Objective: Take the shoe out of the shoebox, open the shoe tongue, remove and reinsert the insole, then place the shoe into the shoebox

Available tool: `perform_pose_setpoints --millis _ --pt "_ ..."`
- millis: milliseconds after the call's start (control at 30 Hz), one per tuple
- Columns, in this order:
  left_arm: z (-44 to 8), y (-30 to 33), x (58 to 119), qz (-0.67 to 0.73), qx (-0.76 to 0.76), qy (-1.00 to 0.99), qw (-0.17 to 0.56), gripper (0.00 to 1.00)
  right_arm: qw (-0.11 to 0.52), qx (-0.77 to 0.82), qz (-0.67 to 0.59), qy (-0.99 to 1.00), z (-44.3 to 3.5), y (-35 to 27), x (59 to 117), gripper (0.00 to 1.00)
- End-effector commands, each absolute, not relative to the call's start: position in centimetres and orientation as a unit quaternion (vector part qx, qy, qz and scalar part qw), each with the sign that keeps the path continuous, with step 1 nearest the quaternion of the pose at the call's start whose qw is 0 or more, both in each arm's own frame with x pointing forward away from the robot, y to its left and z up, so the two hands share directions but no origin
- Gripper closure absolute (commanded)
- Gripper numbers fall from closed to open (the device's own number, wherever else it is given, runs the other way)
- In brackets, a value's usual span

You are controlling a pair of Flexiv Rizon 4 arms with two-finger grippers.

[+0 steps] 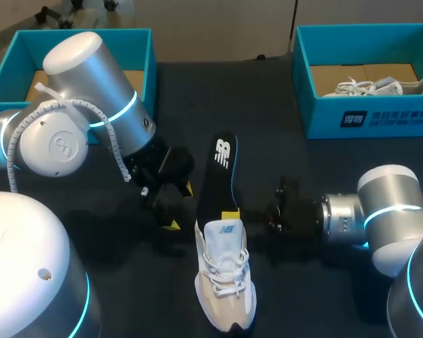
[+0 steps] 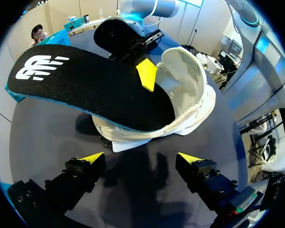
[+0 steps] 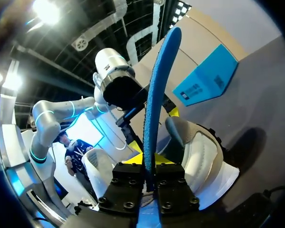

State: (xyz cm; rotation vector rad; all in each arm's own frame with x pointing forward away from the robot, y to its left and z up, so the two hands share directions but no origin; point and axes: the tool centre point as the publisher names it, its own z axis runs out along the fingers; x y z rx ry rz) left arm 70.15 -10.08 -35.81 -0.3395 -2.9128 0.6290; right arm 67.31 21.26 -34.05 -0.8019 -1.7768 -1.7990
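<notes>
Currently our right gripper is clamped on the black insole, its two fingers pressed against both faces just above where the insole enters the white shoe. From the right wrist we see the insole rising edge-on from between the fingers of that gripper, with the shoe just beyond. The shoe lies on the dark table between our two arms, toe toward us. The insole's lower end sits in the shoe's mouth and the rest slants up and away toward the far side.

Our left gripper hangs just beside the shoe, its fingers spread wide and holding nothing. From the left wrist, this gripper has only bare table between its tips, with the shoe and the insole ahead of it.

We see the far-left shoebox and the far-right shoebox well apart from the shoe, and a second shoe lies in the far-right one
</notes>
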Motion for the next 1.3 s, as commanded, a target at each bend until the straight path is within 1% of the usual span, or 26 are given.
perform_pose_setpoints --millis 33,100,200,367,767,1067,1200,1300 --pt "-35.8 -10.0 70.0 0.208 -0.113 -0.969 0.069 0.00 0.241 -0.295 -0.653 -0.655 -33.6 21.4 67.2 0.85" --pt "-35.8 -10.0 70.0 0.208 -0.113 -0.969 0.069 0.00 0.240 -0.295 -0.652 -0.656 -33.4 21.4 67.2 0.84" --pt "-35.8 -10.0 70.0 0.208 -0.113 -0.969 0.069 0.00 0.239 -0.294 -0.652 -0.657 -33.3 21.4 67.2 0.78" --pt "-35.8 -10.0 70.0 0.208 -0.113 -0.969 0.069 0.00 0.233 -0.288 -0.658 -0.656 -33.0 21.3 67.1 0.74" --pt "-35.8 -10.0 70.0 0.208 -0.113 -0.969 0.069 0.00 0.218 -0.271 -0.659 -0.667 -31.9 21.5 67.4 0.69" --pt "-35.8 -10.0 70.0 0.208 -0.113 -0.969 0.069 0.00 0.217 -0.261 -0.654 -0.676 -31.0 21.8 69.2 0.69" --pt "-35.8 -10.0 70.0 0.208 -0.113 -0.969 0.069 0.00 0.213 -0.261 -0.658 -0.673 -30.9 21.7 69.7 0.70" --pt "-35.8 -10.0 70.0 0.208 -0.113 -0.969 0.069 0.00 0.213 -0.264 -0.661 -0.669 -30.9 21.7 70.1 0.73"
